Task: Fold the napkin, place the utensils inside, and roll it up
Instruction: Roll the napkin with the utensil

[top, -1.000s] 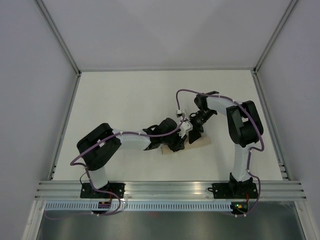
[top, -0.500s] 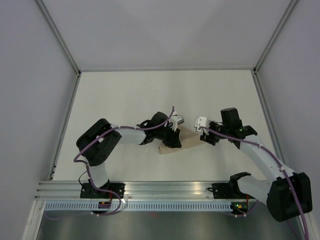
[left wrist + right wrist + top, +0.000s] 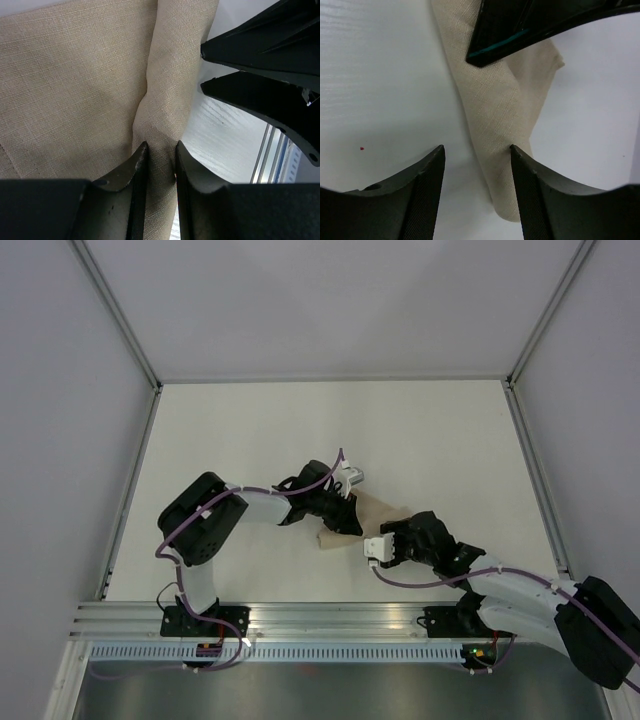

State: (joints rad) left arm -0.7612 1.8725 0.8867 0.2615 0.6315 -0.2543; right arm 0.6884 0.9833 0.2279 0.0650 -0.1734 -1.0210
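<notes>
The tan napkin [image 3: 380, 512] lies only partly rolled, a broad part of it still flat, at the table's middle. My left gripper [image 3: 345, 517] is shut on a raised fold of the napkin [image 3: 159, 125], its fingertips [image 3: 141, 152] pinching the cloth. My right gripper [image 3: 381, 536] is open just in front of the napkin. In the right wrist view its jaws stand wide apart, with the rounded end of the napkin [image 3: 502, 120] lying between them, untouched. The left gripper's dark finger [image 3: 530, 25] shows above that end. The utensils are hidden; none shows in any view.
The white table [image 3: 250, 430] is walled at the back and both sides. An aluminium rail [image 3: 340, 618] runs along the near edge by the arm bases. The two grippers are close together over the napkin.
My right arm has swung from the napkin's far right side round to its near side, its gripper now open at the napkin's end. My left gripper has stayed on the cloth.
</notes>
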